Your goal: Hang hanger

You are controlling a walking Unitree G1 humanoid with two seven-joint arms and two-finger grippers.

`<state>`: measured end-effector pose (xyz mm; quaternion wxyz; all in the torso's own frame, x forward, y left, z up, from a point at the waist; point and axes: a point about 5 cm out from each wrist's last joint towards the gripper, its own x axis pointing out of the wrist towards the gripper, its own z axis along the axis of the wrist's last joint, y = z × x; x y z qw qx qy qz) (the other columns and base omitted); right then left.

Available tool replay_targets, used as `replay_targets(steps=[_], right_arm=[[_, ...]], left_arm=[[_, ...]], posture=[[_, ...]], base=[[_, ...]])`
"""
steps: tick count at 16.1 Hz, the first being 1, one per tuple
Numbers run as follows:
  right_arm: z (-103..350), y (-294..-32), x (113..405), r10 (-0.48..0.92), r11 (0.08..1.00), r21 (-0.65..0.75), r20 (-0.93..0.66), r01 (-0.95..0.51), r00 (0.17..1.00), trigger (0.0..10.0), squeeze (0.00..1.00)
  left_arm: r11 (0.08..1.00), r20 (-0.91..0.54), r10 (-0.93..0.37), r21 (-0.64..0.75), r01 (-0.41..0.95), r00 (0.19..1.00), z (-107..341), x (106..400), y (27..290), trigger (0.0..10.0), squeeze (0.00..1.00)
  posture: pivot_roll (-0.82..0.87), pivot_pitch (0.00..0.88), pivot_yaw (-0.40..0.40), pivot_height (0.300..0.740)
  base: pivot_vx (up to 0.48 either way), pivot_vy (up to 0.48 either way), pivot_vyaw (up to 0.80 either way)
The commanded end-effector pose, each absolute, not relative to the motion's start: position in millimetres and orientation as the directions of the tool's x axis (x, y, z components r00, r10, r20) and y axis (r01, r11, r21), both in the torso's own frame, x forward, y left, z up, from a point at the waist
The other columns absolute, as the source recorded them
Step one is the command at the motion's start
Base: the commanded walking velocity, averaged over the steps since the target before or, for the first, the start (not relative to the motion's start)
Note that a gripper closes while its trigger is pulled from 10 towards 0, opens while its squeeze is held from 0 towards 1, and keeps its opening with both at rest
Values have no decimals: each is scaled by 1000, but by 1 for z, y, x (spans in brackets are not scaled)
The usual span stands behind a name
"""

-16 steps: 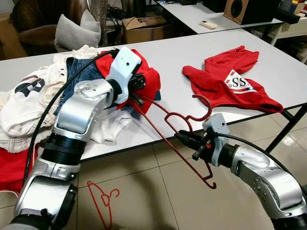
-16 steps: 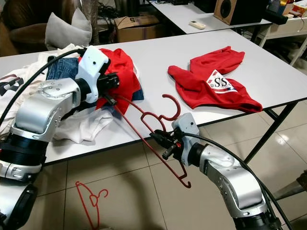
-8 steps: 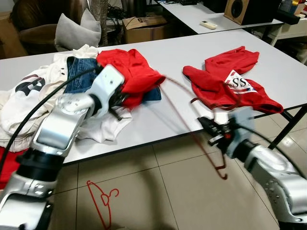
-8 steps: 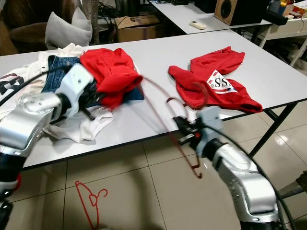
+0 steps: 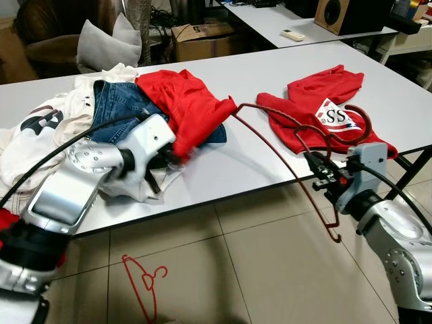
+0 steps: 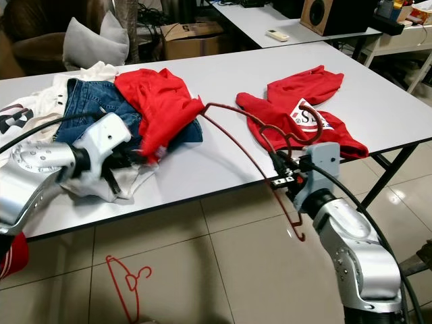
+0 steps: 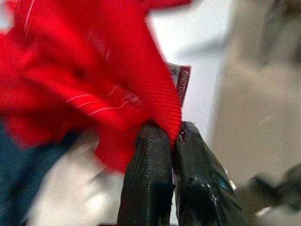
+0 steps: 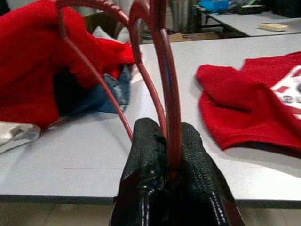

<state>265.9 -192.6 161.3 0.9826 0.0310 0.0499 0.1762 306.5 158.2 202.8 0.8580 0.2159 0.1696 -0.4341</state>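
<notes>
Hanger (image 5: 283, 138): red wire hanger, held out over the front edge of the counter (image 5: 270, 74); one end is tucked into the red garment, its hook curves up in front of the red printed shirt, and its other end hangs below the counter edge over the floor.
Right end effector (image 5: 316, 167): just off the counter's front edge, near its right end; fingers together, clamped on the hanger's wire below the hook. The right wrist view shows the red wire pinched between the two black fingers (image 8: 146, 155).
Left end effector (image 6: 135, 156): low over the clothes pile at the left of the counter; fingers together, clamped on a fold of the red garment (image 5: 189, 101). The left wrist view shows the ribbed red hem caught between the fingers (image 7: 150, 169).
Clothes pile: blue jeans (image 5: 118, 108) and white clothing (image 5: 40, 135) lie under and beside the red garment.
Red printed shirt (image 5: 324, 111): flat on the right part of the counter, white logo facing up, well apart from the pile.
Second hanger (image 5: 145, 283): red, lying on the tiled floor (image 5: 250, 270) below the counter's front edge.
Background: grey cushion (image 5: 108, 44), cardboard box (image 5: 202, 37), and a speaker (image 5: 344, 13) on a second counter.
</notes>
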Motion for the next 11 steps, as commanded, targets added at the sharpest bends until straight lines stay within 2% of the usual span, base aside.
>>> replay_targets(steps=[1,2,4,6,7,11], right_arm=[[171,-191,265,360,931,74,-39,-357,932,10000,0],[169,-188,261,376,925,79,-43,-372,925,10000,0],[168,-191,260,363,930,76,-44,-359,931,10000,0],[171,-194,260,356,933,73,-37,-353,934,10000,0],[177,-198,259,362,931,70,-22,-360,932,10000,0],[169,-198,252,415,910,58,-82,-412,906,10000,0]], left_arm=[[540,-441,-708,165,825,552,210,305,157,0,0],[574,-333,-757,72,816,562,223,309,150,0,0],[552,-288,-793,30,833,536,231,308,147,0,0],[511,-256,-830,10,860,496,240,304,147,0,0],[467,-154,-875,-20,884,458,261,302,148,0,0],[495,96,-857,-119,861,507,302,314,154,0,0]], posture=[[-112,0,46,740],[-112,0,50,740],[-114,0,54,740],[-114,0,54,740],[-118,0,61,740],[-117,0,62,740]], base=[[0,0,0],[0,0,0],[0,0,0],[0,0,0],[0,0,0],[0,0,0]])
